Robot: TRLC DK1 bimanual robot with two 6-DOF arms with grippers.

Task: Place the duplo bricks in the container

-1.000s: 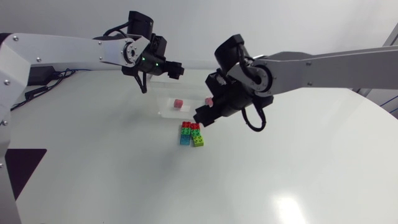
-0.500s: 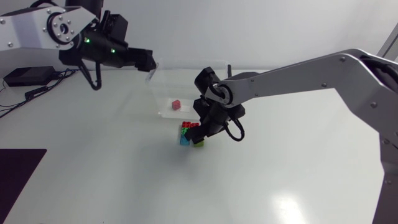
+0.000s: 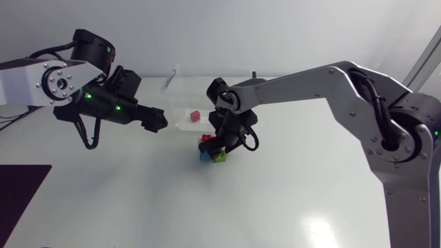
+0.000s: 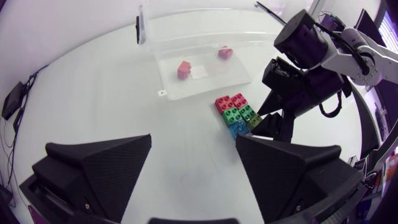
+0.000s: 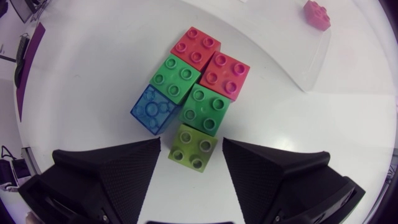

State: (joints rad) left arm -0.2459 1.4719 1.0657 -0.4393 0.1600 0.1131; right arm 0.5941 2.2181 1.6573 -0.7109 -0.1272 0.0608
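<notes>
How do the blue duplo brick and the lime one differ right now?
Finish: the blue brick looks translucent, the lime brick opaque. Place: the lime brick lies between the open jaws of the right gripper; the blue brick sits outside that gap, off to one side. Shared: both are square four-stud bricks, studs up, in the same cluster outside the container.

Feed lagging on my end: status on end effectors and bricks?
Left end effector open, empty. Right end effector open above lime brick. Six-brick cluster outside container, two pink bricks inside. Nothing blocking.
</notes>
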